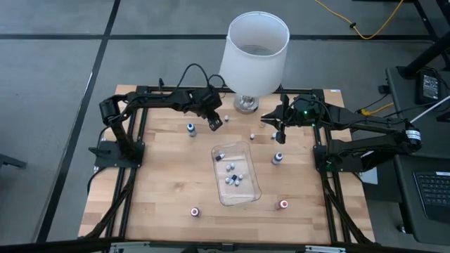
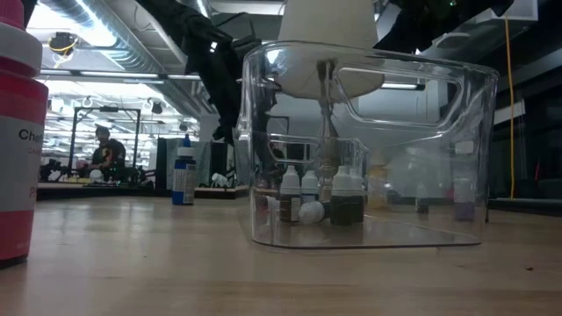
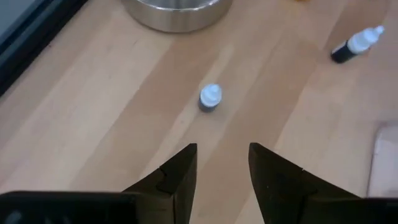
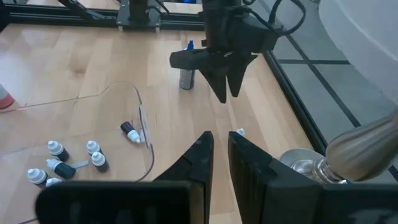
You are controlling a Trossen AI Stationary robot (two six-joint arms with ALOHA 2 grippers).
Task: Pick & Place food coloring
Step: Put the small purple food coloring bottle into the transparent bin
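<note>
High view, near edge first: two red-capped bottles (image 1: 195, 211) (image 1: 283, 204) stand on the table (image 1: 155, 190), well apart, either side of the clear tray (image 1: 247, 200). Inside the tray lie about five small bottles (image 1: 234, 178), white-capped and bunched together; one more (image 1: 220, 154) lies at its far end.

Past the tray, the left gripper (image 1: 214, 124) hangs over the boards with its fingers (image 3: 177, 180) spread and empty. A white-capped bottle (image 3: 210, 97) stands just ahead of them, and another (image 3: 354, 46) stands farther off. A blue-capped bottle (image 1: 190, 128) stands just to this gripper's outer side.

The right gripper (image 1: 279, 131) hangs across from it, fingers (image 4: 196, 162) nearly pressed together, with nothing between them. A blue bottle (image 1: 278, 157) stands just nearer than this gripper, beside the tray.

Farthest back, between the two arms, stands the lamp (image 1: 253, 56), its metal base (image 1: 247, 103) near both grippers.
</note>
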